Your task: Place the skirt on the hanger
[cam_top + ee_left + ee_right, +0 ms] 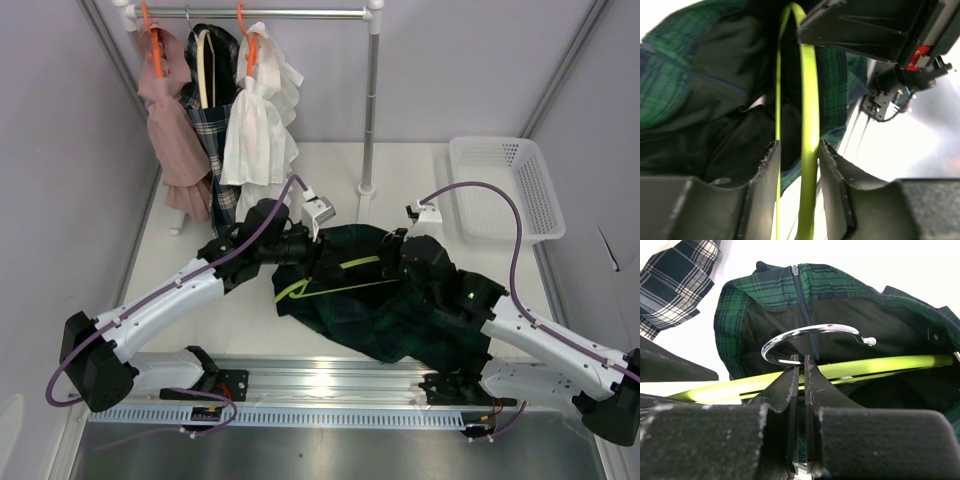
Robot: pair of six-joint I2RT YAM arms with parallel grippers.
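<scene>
White table (420, 180) holds the skirt (400, 320), most of the hanger (360, 263) in view.

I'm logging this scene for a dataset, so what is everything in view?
skirt: 1, dark green plaid, table centre, between the arms
hanger: 1, lime with chrome hook, at the skirt's waist
rack: 1, white and chrome, back of table
hung garments: 3, pink, navy plaid, white, on the rack
orange hangers: 2, on the rack
basket: 1, white, back right
table: 1, white
left gripper: 1, black, open around the hanger's bar
right gripper: 1, black, shut on the hanger at its hook
</scene>
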